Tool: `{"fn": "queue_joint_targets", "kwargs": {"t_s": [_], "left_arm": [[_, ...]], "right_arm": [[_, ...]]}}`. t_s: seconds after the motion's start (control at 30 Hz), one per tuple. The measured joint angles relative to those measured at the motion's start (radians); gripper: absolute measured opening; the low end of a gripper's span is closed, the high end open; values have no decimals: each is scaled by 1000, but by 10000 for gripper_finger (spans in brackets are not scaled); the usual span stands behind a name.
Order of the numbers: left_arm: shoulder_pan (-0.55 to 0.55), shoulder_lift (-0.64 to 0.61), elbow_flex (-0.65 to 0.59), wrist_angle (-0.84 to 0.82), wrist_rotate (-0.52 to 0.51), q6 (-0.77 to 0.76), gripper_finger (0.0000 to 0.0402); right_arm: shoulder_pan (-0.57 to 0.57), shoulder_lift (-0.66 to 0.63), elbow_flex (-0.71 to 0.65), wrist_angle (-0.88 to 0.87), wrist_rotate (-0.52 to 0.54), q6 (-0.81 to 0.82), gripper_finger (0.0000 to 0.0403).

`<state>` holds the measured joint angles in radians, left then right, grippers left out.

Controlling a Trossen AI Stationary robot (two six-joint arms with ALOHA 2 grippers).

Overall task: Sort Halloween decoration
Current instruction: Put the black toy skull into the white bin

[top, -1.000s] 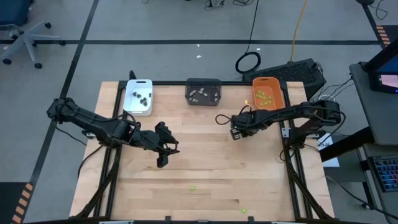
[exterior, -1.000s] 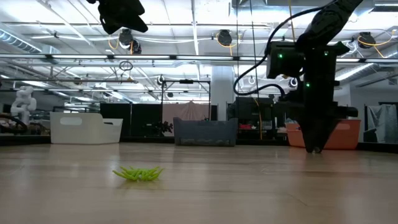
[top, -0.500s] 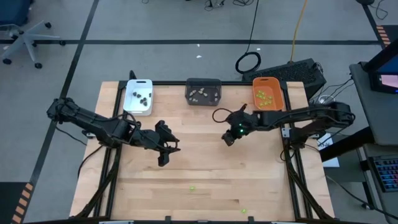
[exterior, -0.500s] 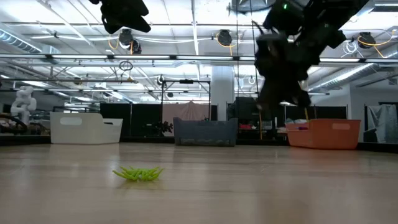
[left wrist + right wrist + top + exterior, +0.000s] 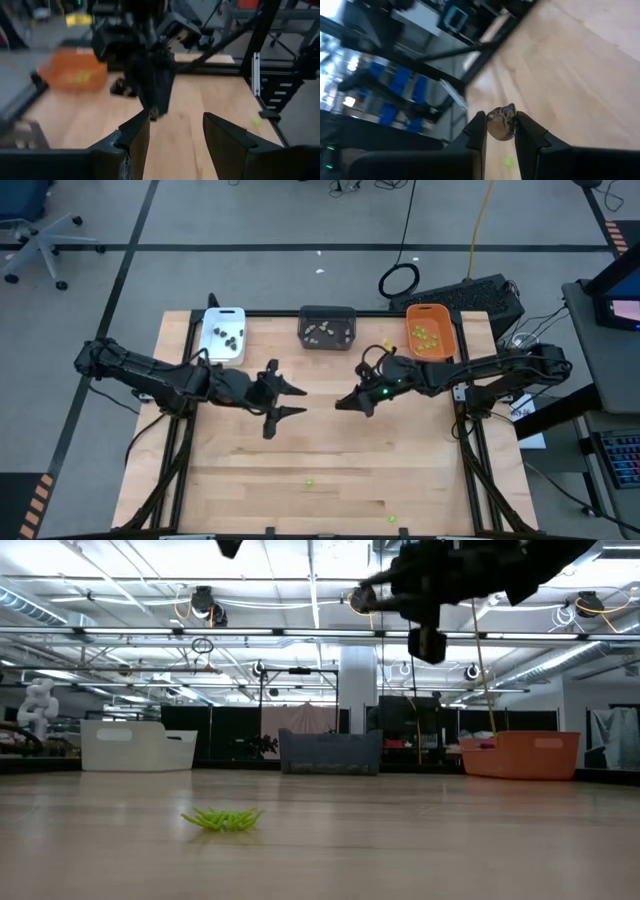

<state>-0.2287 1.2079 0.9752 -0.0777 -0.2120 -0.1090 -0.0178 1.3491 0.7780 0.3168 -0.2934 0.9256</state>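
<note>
Grey-beige piece (image 5: 501, 123) sat pinched in your right gripper (image 5: 500, 131), raised over mid-table (image 5: 330, 450). Your left gripper (image 5: 290, 400) faced it, fingers spread, empty. Green pieces (image 5: 309, 481) lay near the front edge.

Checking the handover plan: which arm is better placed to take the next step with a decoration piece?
The right. Its end effector is shut on a pale beige-grey piece, raised over mid-table. The left end effector is open and empty, facing it. Likely next: handing the piece to the left end effector.
</note>
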Motion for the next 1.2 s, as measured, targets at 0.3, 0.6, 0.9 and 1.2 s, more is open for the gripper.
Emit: {"fn": "queue_joint_targets", "kwargs": {"t_s": [0.3,0.6,0.9,1.2], "left_arm": [[40,18,35,31,78,194,240],[59,165,135,39,57,410,287],[73,248,153,161,93,405,287],[79,309,152,189,105,407,267]], "right_arm": [[7,0,1,203,-22,108,43],[7,0,1,271,-26,163,43],[7,0,1,298,-27,190,43],[8,0,1,302,-27,215,43]]}}
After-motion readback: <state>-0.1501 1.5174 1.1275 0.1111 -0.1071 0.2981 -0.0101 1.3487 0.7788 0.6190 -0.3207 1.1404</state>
